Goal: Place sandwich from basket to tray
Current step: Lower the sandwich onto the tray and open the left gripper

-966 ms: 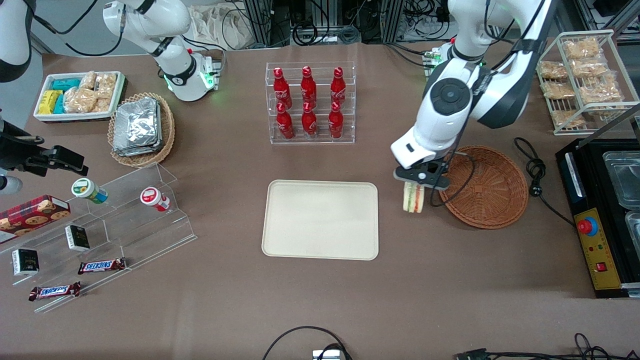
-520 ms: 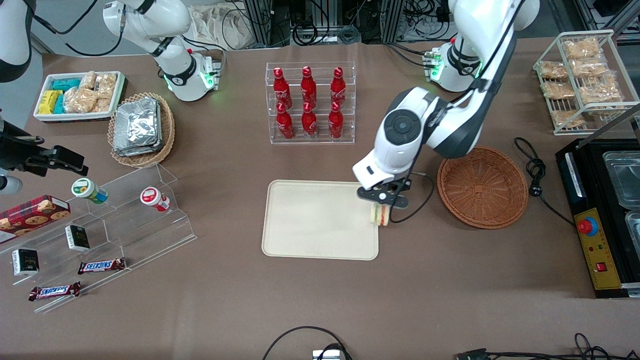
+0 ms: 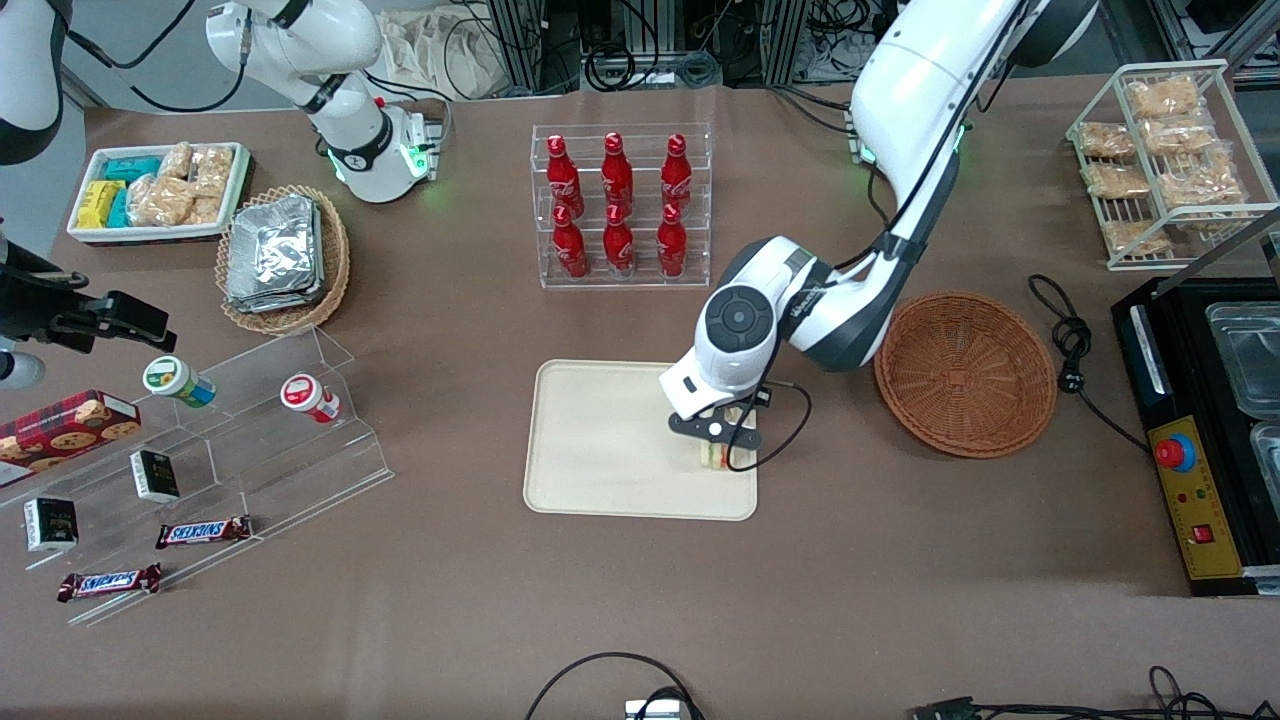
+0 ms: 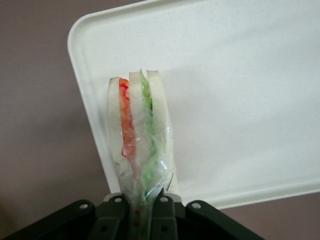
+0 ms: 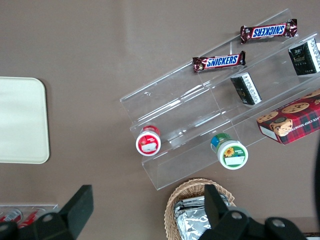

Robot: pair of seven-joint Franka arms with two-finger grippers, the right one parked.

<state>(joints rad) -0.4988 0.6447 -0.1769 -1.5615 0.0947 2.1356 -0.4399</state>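
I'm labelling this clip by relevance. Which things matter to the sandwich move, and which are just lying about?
In the job:
sandwich, clamped in the gripper over the tray
tray
basket, with nothing in it

Lying about:
red bottles
foil packets
Snickers bars
cookie box

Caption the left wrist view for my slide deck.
Gripper holds the wrapped sandwich over the tray.

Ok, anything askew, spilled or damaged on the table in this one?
Nothing spilled or damaged. No items are tipped; the two small jars stand upright on the clear stepped display. The pincer is shut on the wrapped sandwich over the tray; the basket holds nothing.
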